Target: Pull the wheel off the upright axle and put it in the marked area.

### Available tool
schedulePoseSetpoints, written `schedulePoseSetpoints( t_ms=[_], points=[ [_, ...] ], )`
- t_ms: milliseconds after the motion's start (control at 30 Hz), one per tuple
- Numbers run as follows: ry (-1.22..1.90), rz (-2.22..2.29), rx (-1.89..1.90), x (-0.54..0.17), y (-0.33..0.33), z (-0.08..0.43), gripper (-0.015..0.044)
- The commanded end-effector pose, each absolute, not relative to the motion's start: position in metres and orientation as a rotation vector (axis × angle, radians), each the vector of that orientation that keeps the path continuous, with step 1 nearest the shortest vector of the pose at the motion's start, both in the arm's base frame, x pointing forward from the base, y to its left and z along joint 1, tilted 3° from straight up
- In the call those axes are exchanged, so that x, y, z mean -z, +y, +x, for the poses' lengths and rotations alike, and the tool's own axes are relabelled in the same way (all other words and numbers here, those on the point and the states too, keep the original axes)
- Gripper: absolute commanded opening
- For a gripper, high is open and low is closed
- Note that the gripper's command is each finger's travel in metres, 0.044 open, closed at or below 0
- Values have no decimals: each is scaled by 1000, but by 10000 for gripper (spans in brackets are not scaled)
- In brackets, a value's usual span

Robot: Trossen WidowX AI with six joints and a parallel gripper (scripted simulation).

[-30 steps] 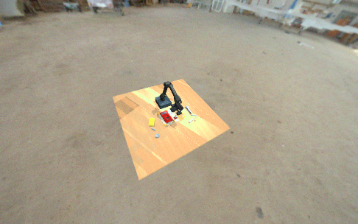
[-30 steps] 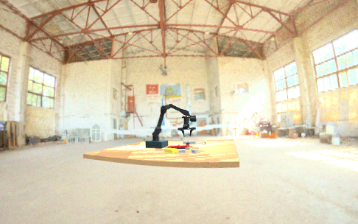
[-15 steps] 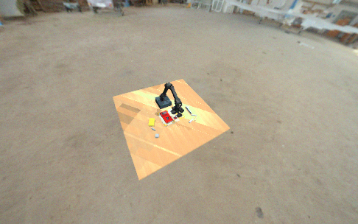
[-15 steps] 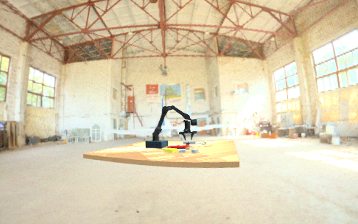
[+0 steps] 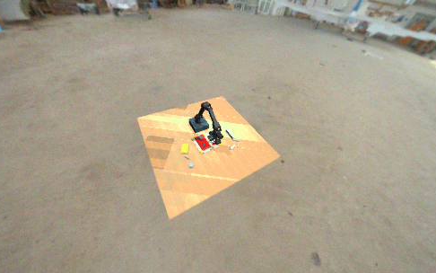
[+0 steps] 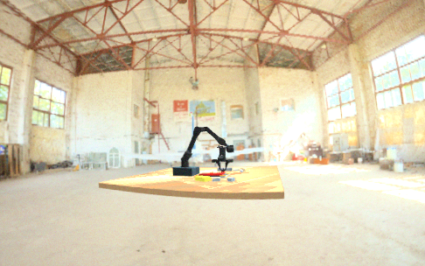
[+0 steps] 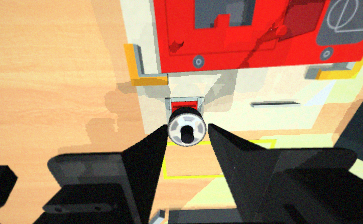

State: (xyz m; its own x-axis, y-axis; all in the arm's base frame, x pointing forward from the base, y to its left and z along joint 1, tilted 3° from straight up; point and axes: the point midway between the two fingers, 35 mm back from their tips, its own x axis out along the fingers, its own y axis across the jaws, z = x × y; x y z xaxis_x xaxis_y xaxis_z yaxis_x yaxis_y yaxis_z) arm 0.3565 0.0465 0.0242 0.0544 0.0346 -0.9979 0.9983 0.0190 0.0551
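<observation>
The wheel, with a pale spoked face and a dark tyre, sits on the upright black axle in the wrist view. The gripper points down with its fingers partly open, one tip on either side of the wheel. The left tip looks very near the wheel's edge; a thin gap shows at the right. No grip shows. The marked area is a yellow outline just below the wheel in the wrist view, partly hidden by the right finger. The wheel is too small to make out in the top and exterior views.
A red panel lies on a white board with yellow corner brackets, beyond the wheel. A thin grey bar lies on the board. A yellow block and a small grey block lie on the table.
</observation>
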Motion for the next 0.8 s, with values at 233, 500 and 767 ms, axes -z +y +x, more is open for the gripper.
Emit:
schedulePoseSetpoints(
  t_ms=[233,500,767],
  points=[
    [1205,1243,1140,-24,46,356,82],
    [1204,1244,1140,-27,46,356,0],
    [1203,1244,1139,-29,46,356,0]
  ],
)
